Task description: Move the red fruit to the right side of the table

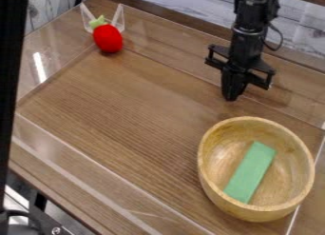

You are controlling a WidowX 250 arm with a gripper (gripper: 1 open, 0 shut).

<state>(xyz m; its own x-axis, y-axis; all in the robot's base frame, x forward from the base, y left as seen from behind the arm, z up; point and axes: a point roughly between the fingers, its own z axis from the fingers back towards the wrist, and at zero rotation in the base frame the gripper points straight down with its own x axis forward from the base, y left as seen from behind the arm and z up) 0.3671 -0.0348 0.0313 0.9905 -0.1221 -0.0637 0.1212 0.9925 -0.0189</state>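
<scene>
Filling the lower right, camera view: a round, light wooden bowl (208, 161) sits on the brown wood-grain tabletop (121, 120), its rim reaching close to the right edge of the frame.
Green block: a flat green block (250, 172) lies inside the bowl, slanted against the pale wood.
Clear wall: a low, see-through acrylic wall (47, 75) borders the tabletop at left, catching light near the upper-left corner.
Dark gear: a black object (23, 223), partly cut off by the frame, shows at the lower-left edge beyond the tabletop.
In the way: the bowl takes up the near right part of the tabletop, while the black robot arm (256, 12) reaches down over the far right part.
Hand: the black hand (230, 93) is closed, with nothing seen in its grip, low over the tabletop and well apart from the fruit.
Red fruit: rounded and bright red, the strawberry-like red fruit (108, 38) lies at the far left near the clear corner, its leafy green top pointing toward that corner.
</scene>
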